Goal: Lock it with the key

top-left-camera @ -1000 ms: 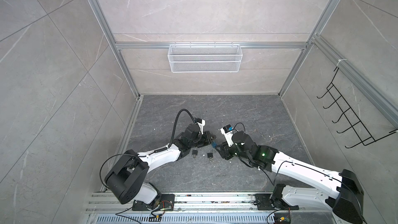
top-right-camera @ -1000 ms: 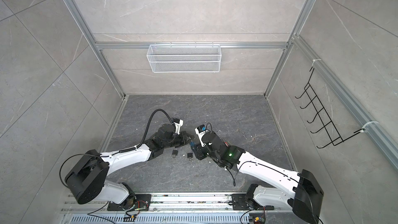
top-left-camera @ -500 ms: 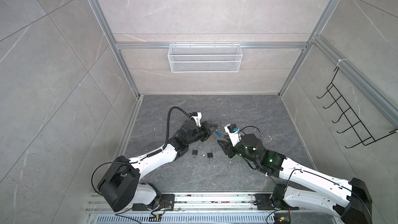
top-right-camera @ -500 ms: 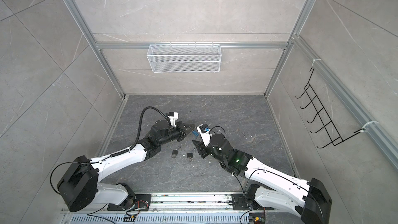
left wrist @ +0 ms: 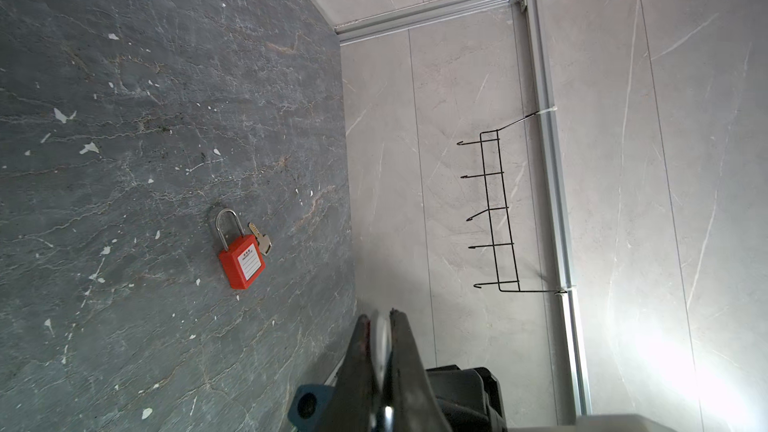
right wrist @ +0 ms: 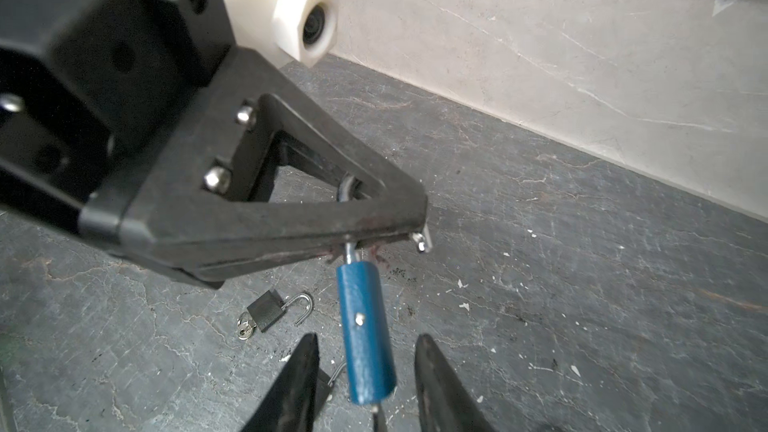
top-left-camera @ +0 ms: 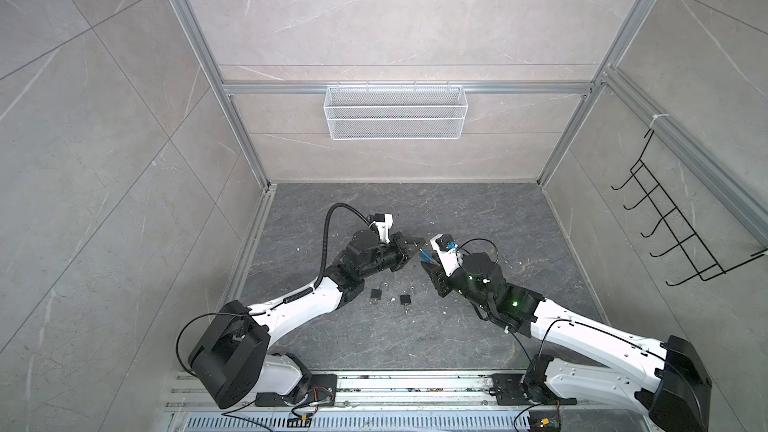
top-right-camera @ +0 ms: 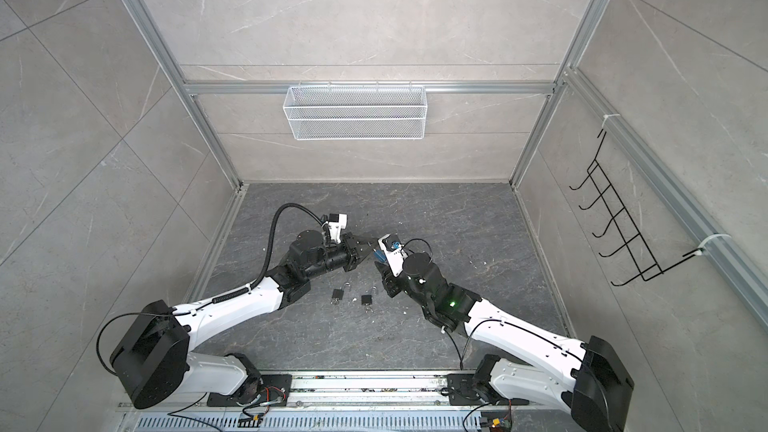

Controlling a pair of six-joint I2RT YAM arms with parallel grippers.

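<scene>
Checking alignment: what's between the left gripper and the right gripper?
The blue padlock: shackle clamped in the left gripper, body between the right gripper's open fingers, touching neither, in the right wrist view.

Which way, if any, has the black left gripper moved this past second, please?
Yes: the left gripper, holding the blue padlock, moved up the top view, away from the leftmost black padlock.

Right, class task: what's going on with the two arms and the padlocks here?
The left gripper is shut on the shackle of a blue padlock, holding it above the floor. The right gripper has its open jaws either side of the lock's body, not gripping it. Two black padlocks lie on the floor nearby, and a red padlock lies apart with a key beside it.
</scene>
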